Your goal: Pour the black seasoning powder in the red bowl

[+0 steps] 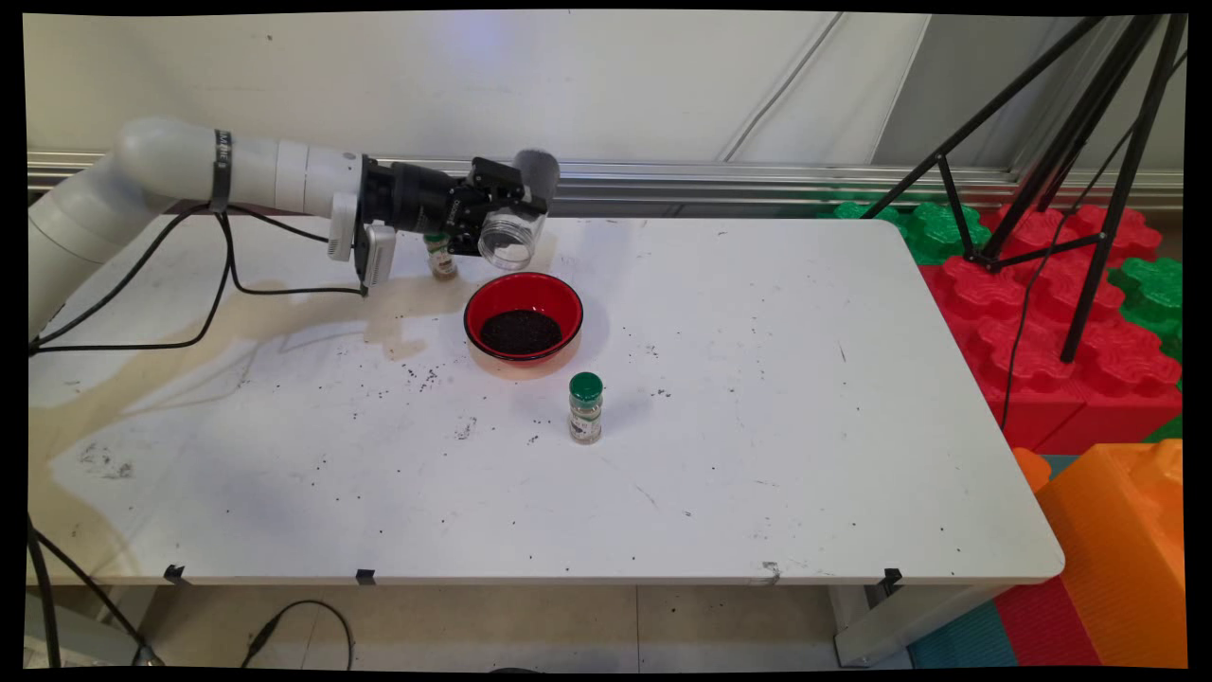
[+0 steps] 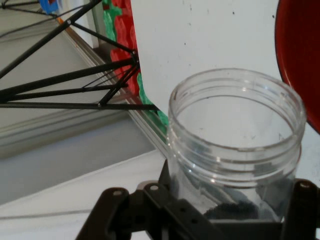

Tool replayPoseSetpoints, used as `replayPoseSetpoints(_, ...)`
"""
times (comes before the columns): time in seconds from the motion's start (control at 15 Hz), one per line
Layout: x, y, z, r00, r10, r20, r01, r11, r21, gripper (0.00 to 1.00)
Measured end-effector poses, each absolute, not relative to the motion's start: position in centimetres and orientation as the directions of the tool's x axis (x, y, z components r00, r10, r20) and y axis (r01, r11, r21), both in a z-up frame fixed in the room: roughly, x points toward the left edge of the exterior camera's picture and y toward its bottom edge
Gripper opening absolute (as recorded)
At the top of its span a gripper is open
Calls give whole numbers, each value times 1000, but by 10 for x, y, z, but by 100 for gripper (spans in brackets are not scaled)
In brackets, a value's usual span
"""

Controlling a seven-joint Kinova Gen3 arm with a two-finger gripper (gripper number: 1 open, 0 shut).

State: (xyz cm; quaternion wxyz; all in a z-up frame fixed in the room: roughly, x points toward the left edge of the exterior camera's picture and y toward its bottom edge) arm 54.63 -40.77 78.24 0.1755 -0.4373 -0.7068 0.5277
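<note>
Near table edge: three small black tape tabs (image 1: 364,576) along the front lip. White table (image 1: 757,474) speckled all over with dark grains (image 1: 421,376), thickest left of centre.

Mid-table: a small spice jar with green cap (image 1: 585,407), upright, alone, at about 5 o'clock from the bowl, near it but apart.

Red bowl (image 1: 524,319) next back, black rim, holding a dark heap of granules (image 1: 520,332) in its bottom.

Above the bowl, at its 12 o'clock: gripper (image 1: 516,213) raised off the table, pinching a clear plastic jar (image 1: 511,238), fingers clamped on its sides. Jar is tipped over, mouth facing down-left toward the bowl. In the hand view the clear jar (image 2: 235,145) shows a wide threaded mouth, mostly empty, a little dark material left near its base by the fingers (image 2: 300,210); red bowl rim at the right edge (image 2: 300,55).

Behind the wrist, at 10 o'clock from the bowl: a second small jar (image 1: 440,256), partly hidden.

Far right, off the table: black tripod legs (image 1: 1042,170) over red and green foam blocks (image 1: 1042,313); orange block (image 1: 1117,540) nearer.
</note>
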Motion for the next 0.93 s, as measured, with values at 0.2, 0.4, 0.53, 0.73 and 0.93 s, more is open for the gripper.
replayPoseSetpoints(0.2,545,-409,782,-527,804,-276,473,7,-881,0)
replayPoseSetpoints(0.4,543,-410,782,-500,802,-327,504,-38,-863,0)
replayPoseSetpoints(0.53,542,-410,783,-480,798,-364,525,-71,-848,0)
replayPoseSetpoints(0.73,541,-411,782,-449,790,-417,556,-119,-823,0)
replayPoseSetpoints(0.93,539,-411,782,-422,781,-460,579,-158,-800,0)
